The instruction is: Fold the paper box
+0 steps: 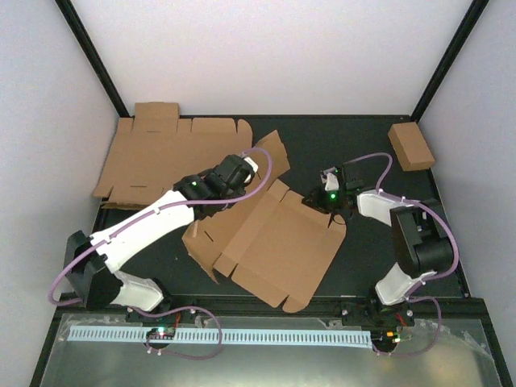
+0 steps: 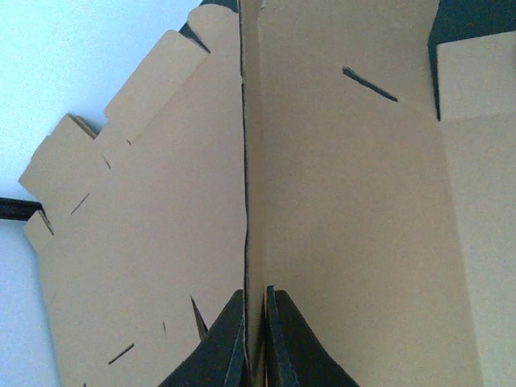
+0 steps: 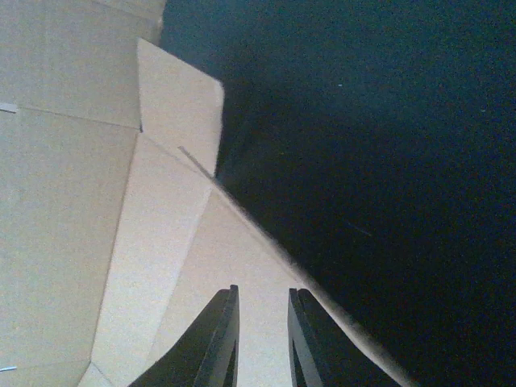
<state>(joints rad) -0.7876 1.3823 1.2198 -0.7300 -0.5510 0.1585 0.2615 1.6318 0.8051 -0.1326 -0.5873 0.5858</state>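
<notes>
The paper box [image 1: 278, 242] lies mostly flat as a brown die-cut sheet in the middle of the dark table. One of its back panels [image 1: 270, 157] is lifted off the table. My left gripper [image 1: 242, 172] is shut on that panel. In the left wrist view the cardboard edge [image 2: 251, 161] runs straight up from between the black fingers [image 2: 282, 339] of the left gripper [image 2: 256, 294]. My right gripper [image 1: 324, 197] hovers over the sheet's back right corner. Seen from the right wrist, that gripper [image 3: 264, 292] is narrowly open over a creased flap [image 3: 161, 242], with nothing between its fingers.
A second flat cardboard sheet [image 1: 161, 153] lies at the back left against the wall. A small closed brown box [image 1: 411, 145] sits at the back right corner. The dark mat [image 3: 387, 161] shows to the right of the flap. White walls close in three sides.
</notes>
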